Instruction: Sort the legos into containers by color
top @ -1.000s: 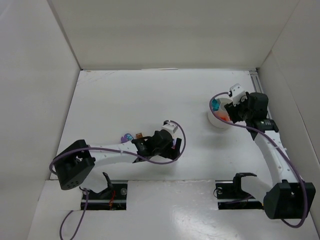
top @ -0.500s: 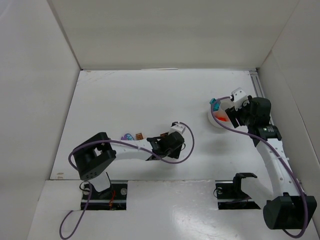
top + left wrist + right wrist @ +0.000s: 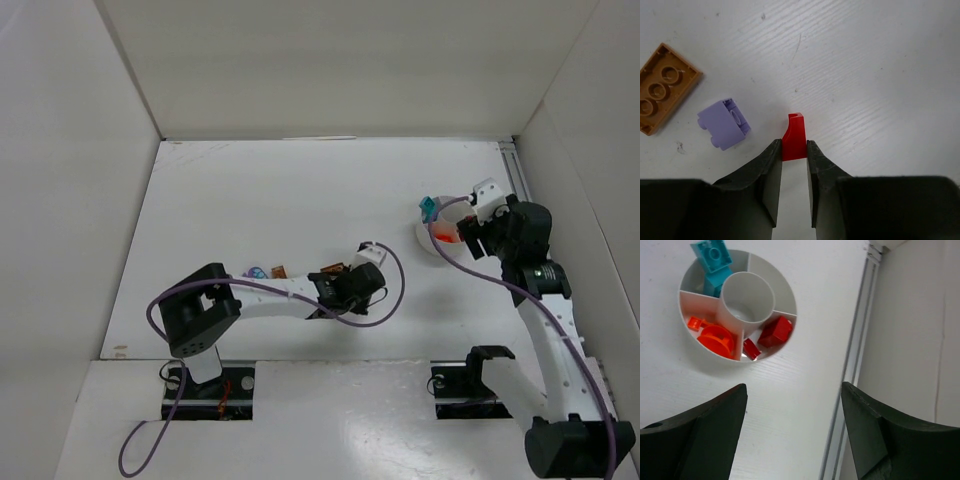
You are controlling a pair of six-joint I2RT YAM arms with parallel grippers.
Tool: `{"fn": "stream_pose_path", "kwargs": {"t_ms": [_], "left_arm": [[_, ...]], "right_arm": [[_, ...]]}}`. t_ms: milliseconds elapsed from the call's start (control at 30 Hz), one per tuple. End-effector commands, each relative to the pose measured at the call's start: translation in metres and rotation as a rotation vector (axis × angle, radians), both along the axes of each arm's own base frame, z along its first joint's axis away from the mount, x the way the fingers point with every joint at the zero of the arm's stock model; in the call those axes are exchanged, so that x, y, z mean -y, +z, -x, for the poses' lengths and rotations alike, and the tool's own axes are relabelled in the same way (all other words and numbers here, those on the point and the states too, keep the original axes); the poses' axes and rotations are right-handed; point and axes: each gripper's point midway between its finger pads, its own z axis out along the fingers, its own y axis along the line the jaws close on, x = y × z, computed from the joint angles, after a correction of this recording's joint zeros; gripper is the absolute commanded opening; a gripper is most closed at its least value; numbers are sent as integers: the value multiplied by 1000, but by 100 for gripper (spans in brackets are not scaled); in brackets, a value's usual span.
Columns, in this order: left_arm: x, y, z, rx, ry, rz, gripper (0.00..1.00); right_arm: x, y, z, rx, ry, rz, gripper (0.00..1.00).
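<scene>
In the left wrist view my left gripper (image 3: 794,146) is shut on a small red lego (image 3: 794,134), one finger against each side. A purple lego (image 3: 725,123) and a brown flat lego (image 3: 662,87) lie just to its left. The round white container (image 3: 772,275) has compartments around a centre cup. They hold teal legos (image 3: 712,260), orange pieces (image 3: 715,336) and red legos (image 3: 775,331). My right gripper (image 3: 794,387) hangs open and empty, on the near side of the container. In the top view the left gripper (image 3: 340,283) is mid-table and the container (image 3: 430,243) is at the right.
More loose pieces, a purple one (image 3: 256,271) and a brown one (image 3: 278,270), lie beside the left forearm. A metal rail (image 3: 855,355) runs along the table's right edge by the white side wall. White walls enclose the table on three sides.
The left arm has reached further right and its jaws have closed onto the red lego. The right gripper has pulled back from over the container and opened a little wider.
</scene>
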Motion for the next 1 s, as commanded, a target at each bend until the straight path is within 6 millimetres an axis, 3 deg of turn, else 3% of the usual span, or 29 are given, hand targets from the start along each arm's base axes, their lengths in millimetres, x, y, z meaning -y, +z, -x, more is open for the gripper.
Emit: {"fn": "stream_pose_path", "kwargs": {"t_ms": [0, 100, 133, 233, 267, 300, 333, 367, 400, 433, 467, 500, 533, 567, 600, 633, 667, 733, 867, 933, 967], "left_arm": [[21, 51, -12, 84, -31, 93, 7], [45, 86, -21, 165, -111, 153, 7], [59, 109, -25, 198, -139, 199, 7], [87, 130, -31, 247, -253, 225, 7], [100, 153, -38, 277, -274, 266, 7], [111, 162, -40, 305, -320, 275, 7], [121, 158, -43, 297, -359, 275, 7], [134, 181, -51, 333, -373, 314, 7], [142, 187, -53, 347, -395, 322, 7], [152, 175, -61, 335, -414, 304, 7], [158, 177, -69, 353, -431, 294, 7], [173, 206, -75, 394, -442, 338, 8], [185, 191, -79, 381, -463, 316, 8], [192, 191, -82, 371, -493, 317, 8], [204, 219, -86, 422, -513, 356, 8], [211, 222, -88, 430, -526, 361, 8], [221, 209, -88, 409, -547, 357, 10], [232, 225, -91, 453, -577, 385, 13], [247, 221, -109, 498, -557, 406, 17], [256, 202, -120, 502, -529, 385, 18], [260, 212, -126, 530, -505, 397, 18]], "right_arm": [[26, 32, 18, 99, -172, 15, 81], [49, 52, 46, 170, -334, 21, 83], [54, 54, 55, 181, -365, 22, 85], [67, 72, 82, 272, -470, 5, 92], [69, 74, 89, 286, -489, 0, 96], [70, 82, 97, 330, -503, -15, 97], [72, 85, 101, 348, -511, -16, 100], [72, 85, 105, 354, -511, -17, 100], [73, 89, 109, 376, -523, -29, 100], [73, 89, 109, 376, -524, -29, 100], [75, 87, 111, 368, -535, -23, 100], [74, 90, 113, 372, -538, -31, 100], [76, 94, 115, 383, -548, -31, 100], [76, 92, 116, 374, -548, -28, 100], [77, 92, 117, 375, -558, -25, 100], [77, 92, 117, 375, -558, -25, 100], [77, 92, 117, 375, -558, -25, 100], [77, 92, 117, 377, -561, -33, 100], [78, 101, 126, 434, -574, -53, 100], [79, 100, 129, 439, -582, -52, 100], [80, 100, 129, 439, -582, -52, 100]]}}
